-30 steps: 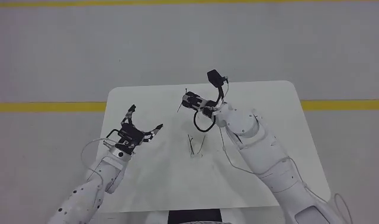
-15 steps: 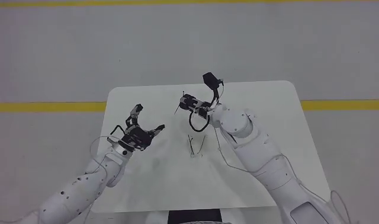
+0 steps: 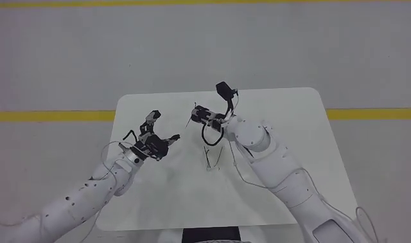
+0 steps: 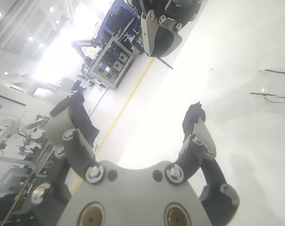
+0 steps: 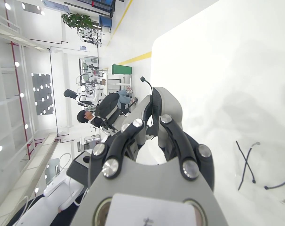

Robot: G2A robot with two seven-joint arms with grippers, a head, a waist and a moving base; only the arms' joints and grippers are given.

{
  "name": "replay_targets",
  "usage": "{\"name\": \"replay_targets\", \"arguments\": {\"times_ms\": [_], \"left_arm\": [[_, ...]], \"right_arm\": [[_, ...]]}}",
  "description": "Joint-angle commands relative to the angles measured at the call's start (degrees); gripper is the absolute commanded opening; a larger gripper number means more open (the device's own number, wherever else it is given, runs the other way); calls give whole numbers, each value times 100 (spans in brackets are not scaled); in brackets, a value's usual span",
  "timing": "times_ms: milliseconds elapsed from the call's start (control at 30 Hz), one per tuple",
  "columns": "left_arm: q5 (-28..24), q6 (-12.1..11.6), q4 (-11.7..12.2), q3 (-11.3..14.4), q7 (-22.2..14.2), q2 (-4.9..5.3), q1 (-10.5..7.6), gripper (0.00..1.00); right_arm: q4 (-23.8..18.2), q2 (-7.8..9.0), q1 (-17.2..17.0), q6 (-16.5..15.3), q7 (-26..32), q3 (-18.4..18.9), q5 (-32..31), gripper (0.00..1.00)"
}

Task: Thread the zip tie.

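1. Right gripper (image 5: 154,97): fingers pressed together, clamping the zip tie (image 4: 164,62). The tie protrudes beyond the fingertips.
2. Left gripper (image 4: 135,116): fingers spread wide, holding nothing.
3. Both grippers are above the table (image 3: 289,114), facing each other and apart. The left gripper is over the left part.
4. Loose zip ties (image 3: 212,158) lie on the table between the arms, two of them crossed.

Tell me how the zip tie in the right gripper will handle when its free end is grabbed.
The thin zip tie curves past the shut right gripper: probably springy, not limp. Its narrow free end may slip or deflect in the open left gripper. Likely very light.
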Motion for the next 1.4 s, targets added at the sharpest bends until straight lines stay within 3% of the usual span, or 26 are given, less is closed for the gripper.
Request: {"name": "replay_targets", "arguments": {"times_ms": [0, 133, 467, 733, 1033, 1100, 1200, 1267, 1367], "left_arm": [[0, 0, 77, 265, 20, 22, -249, 100], [0, 0, 133, 734, 87, 55, -617, 100], [0, -13, 147, 767, 40, 50, -654, 100], [0, 0, 395, 1357, 54, 82, -1259, 100], [0, 0, 494, 2001, -60, 94, -1839, 100], [0, 0, 518, 2132, -68, 87, -1949, 93], [0, 0, 542, 2275, -103, 69, -2072, 71], [0, 0, 563, 2330, -109, 57, -2133, 51], [0, 0, 593, 2374, -108, 36, -2201, 47]], "right_arm": [[98, -24, 45, -2, -13, -37, 40, 0], [282, -75, 126, -2, -3, -80, 182, 0], [278, -75, 87, -26, -70, -82, 172, 0], [383, -151, 125, -2, -459, -132, 244, 0], [643, -255, 250, -2, -563, -170, 440, 0], [682, -282, 272, -2, -593, -192, 479, 0], [733, -315, 306, -2, -617, -218, 507, 0], [760, -329, 327, -2, -618, -226, 509, 0], [792, -348, 359, -2, -612, -224, 501, 0]]}}
